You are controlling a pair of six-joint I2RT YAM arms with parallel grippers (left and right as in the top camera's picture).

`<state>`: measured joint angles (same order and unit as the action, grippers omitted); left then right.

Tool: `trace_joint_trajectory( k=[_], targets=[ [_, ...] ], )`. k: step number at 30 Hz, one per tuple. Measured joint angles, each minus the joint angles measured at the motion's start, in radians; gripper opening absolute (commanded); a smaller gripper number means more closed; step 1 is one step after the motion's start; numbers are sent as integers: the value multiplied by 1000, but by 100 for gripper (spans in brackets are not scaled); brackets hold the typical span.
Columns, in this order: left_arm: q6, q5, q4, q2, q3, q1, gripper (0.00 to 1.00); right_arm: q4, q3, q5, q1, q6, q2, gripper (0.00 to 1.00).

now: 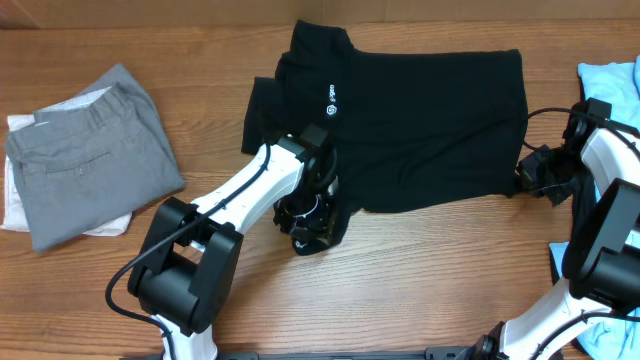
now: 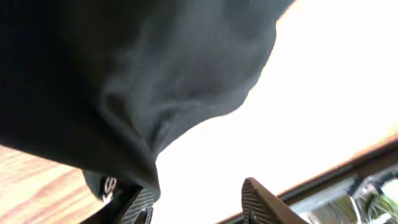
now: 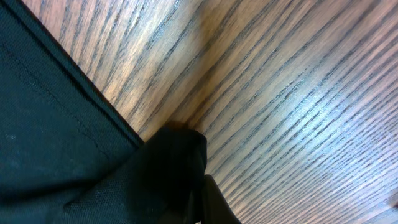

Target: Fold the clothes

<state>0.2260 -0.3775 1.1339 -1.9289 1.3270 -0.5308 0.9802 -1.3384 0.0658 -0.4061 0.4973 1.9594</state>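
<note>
A black polo shirt (image 1: 420,120) lies spread across the middle of the wooden table, collar at the left side. My left gripper (image 1: 308,228) is at its near left corner, where the cloth is bunched up. In the left wrist view its jaws (image 2: 199,208) stand apart with the black cloth (image 2: 124,81) draped over the left finger and nothing between them. My right gripper (image 1: 535,178) is at the shirt's near right corner. In the right wrist view it (image 3: 200,205) is shut on a fold of the black cloth (image 3: 50,137), just above the wood.
Folded grey trousers (image 1: 90,155) lie at the far left on top of a white garment (image 1: 15,205). A light blue garment (image 1: 610,80) lies at the right edge, and more light blue cloth (image 1: 575,268) shows by the right arm's base.
</note>
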Motion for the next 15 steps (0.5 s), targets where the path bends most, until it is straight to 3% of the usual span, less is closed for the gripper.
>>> trace_joint_trajectory(
  k=[15],
  targets=[
    [150,86,-71,0,-12,98,54,0,0,0,0,-1,0,4]
  ],
)
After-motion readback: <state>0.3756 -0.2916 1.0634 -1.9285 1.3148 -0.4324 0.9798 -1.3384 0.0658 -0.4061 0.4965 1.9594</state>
